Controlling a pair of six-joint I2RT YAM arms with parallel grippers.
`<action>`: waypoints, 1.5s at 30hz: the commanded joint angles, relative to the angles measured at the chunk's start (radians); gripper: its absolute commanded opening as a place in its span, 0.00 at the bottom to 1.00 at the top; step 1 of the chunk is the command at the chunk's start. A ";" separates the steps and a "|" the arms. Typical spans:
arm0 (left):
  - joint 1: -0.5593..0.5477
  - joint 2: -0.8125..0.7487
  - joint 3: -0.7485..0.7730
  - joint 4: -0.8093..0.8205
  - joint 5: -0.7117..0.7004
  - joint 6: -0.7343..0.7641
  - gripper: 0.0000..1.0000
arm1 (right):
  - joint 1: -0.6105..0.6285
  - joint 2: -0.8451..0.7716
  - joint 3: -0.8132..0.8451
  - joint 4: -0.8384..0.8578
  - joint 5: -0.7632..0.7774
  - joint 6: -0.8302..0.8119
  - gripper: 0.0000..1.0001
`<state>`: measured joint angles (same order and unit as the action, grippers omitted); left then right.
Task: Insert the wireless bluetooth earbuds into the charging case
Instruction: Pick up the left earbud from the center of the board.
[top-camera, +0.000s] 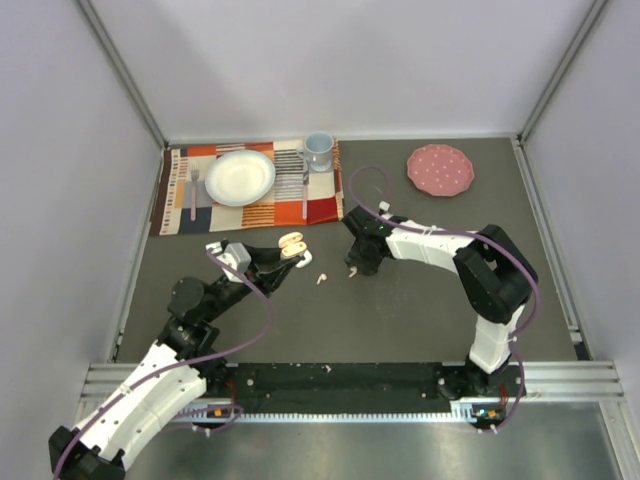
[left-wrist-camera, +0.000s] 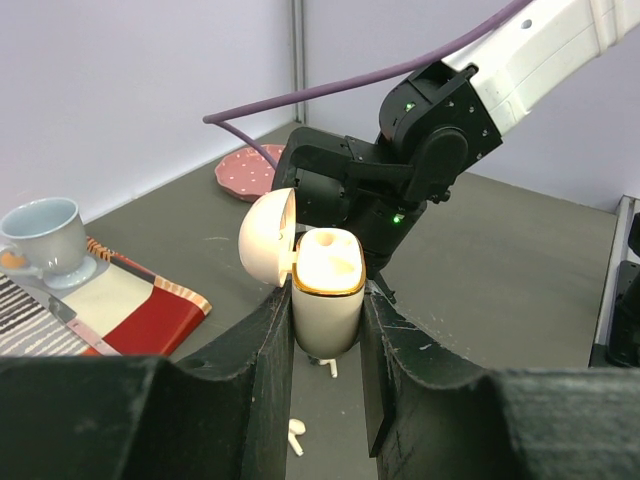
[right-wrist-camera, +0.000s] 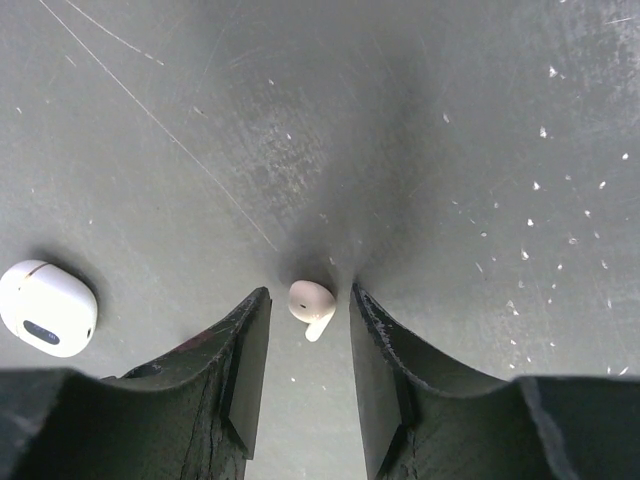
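Top: left gripper (top-camera: 291, 251) holds the small white rounded plastic charging case (top-camera: 293, 241) up off the dark grey table (top-camera: 420, 320), lid flipped open. Right gripper (top-camera: 354, 268) is down at the table just beside it. One tiny white stemmed plastic earbud (top-camera: 321, 279) lies loose between the two arms. There's open table to the right and toward the arm bases. The striped fabric placemat (top-camera: 180, 215) with its white round plate (top-camera: 240, 177) is near, behind the case, so I'd keep any swing on the near side

Left wrist: fingers pressed onto the case body, pinching it upright, mouth facing up, hinged lid (left-wrist-camera: 267, 235) tipped back off the opening. Right arm's black wrist sits close behind the case. It's tight there, so lift before crossing over

Right wrist: jaws set narrow around a second white earbud (right-wrist-camera: 311, 304) lying flat on the table, with thin gaps both sides, so not pinching yet. Best to pinch the bulb, not the stem, and centred, or it could squirt out. A closed white rounded case (right-wrist-camera: 47, 308) lies well off to one side, apart from the fingers
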<state>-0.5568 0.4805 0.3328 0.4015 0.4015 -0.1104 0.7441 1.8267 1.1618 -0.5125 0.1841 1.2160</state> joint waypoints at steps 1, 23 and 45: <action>0.005 0.000 0.037 0.031 -0.012 0.014 0.00 | 0.008 0.029 0.039 0.005 0.017 0.005 0.38; 0.005 -0.003 0.035 0.020 -0.015 0.015 0.00 | 0.008 0.046 0.029 0.005 0.028 0.028 0.24; 0.005 0.033 0.038 0.036 -0.020 0.003 0.00 | 0.087 -0.151 0.033 0.009 0.195 -0.271 0.00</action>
<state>-0.5568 0.5068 0.3332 0.3885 0.3935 -0.1051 0.8009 1.7973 1.1736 -0.5121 0.2825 1.0370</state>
